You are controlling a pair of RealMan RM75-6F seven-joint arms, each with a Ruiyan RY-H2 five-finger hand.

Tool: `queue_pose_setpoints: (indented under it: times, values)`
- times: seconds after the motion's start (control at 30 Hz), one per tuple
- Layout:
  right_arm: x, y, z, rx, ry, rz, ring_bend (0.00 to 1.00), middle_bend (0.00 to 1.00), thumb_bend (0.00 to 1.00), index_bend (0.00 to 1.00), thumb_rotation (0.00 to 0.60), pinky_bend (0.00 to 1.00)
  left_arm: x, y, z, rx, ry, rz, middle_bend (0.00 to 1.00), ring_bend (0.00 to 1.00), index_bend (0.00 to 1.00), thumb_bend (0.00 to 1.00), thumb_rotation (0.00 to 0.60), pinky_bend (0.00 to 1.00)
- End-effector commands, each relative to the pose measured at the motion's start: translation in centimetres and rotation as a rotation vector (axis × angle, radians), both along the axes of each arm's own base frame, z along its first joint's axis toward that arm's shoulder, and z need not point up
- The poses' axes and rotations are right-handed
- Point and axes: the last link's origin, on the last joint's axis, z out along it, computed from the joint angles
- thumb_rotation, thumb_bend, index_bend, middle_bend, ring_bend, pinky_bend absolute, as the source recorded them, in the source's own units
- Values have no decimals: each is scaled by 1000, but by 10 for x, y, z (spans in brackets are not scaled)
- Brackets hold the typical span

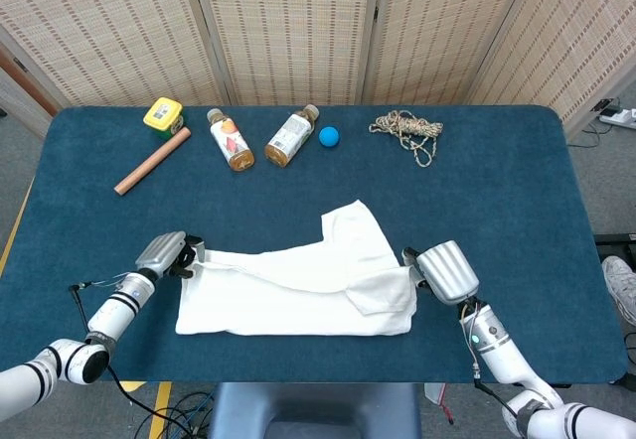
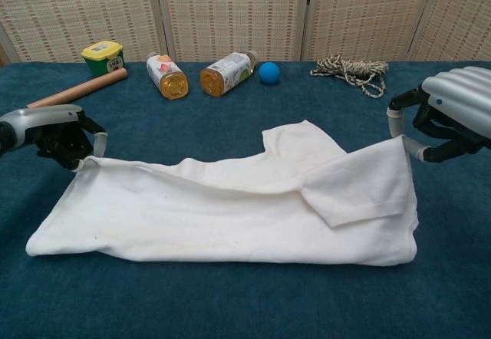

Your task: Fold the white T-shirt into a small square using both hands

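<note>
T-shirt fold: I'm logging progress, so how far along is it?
Under way: the white T-shirt is being folded lengthwise into a wide band. In hand: the left hand and right hand pinch its far corners. Left: it is no small square yet; folds across the width remain.

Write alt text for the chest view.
A left robot hand and right robot hand each pinch a far corner of a partly folded white T-shirt on a blue table. Bottles, a ball and rope lie behind.
</note>
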Motion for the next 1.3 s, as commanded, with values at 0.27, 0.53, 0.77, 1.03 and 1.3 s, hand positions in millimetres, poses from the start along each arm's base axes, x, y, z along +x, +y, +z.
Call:
queue_pose_setpoints:
  times: [0.27, 0.53, 0.77, 1.03, 1.3]
  values:
    - [-2, -9, -8, -3, 1, -8, 996, 970, 689, 953, 600, 1000, -5, 7, -8, -2, 26, 39, 921, 849, 544, 520, 600, 960]
    - [1, -20, -16, -19, -20, 11, 997, 970, 689, 953, 600, 1000, -9, 9, -8, 12, 29, 59, 921, 849, 545, 520, 600, 960]
    - [5, -29, -25, -31, -43, 42, 1000, 970, 689, 953, 600, 1000, -11, 8, -8, 17, 28, 63, 921, 849, 530, 519, 600, 960]
    - [4, -43, -32, -48, -31, 38, 1000, 970, 689, 953, 600, 1000, -12, 8, -8, 23, 23, 73, 921, 849, 526, 519, 600, 960]
    - [4, -54, -42, -49, -18, 32, 1000, 970, 689, 953, 600, 1000, -13, 4, -3, 39, 1, 72, 921, 849, 460, 518, 600, 960]
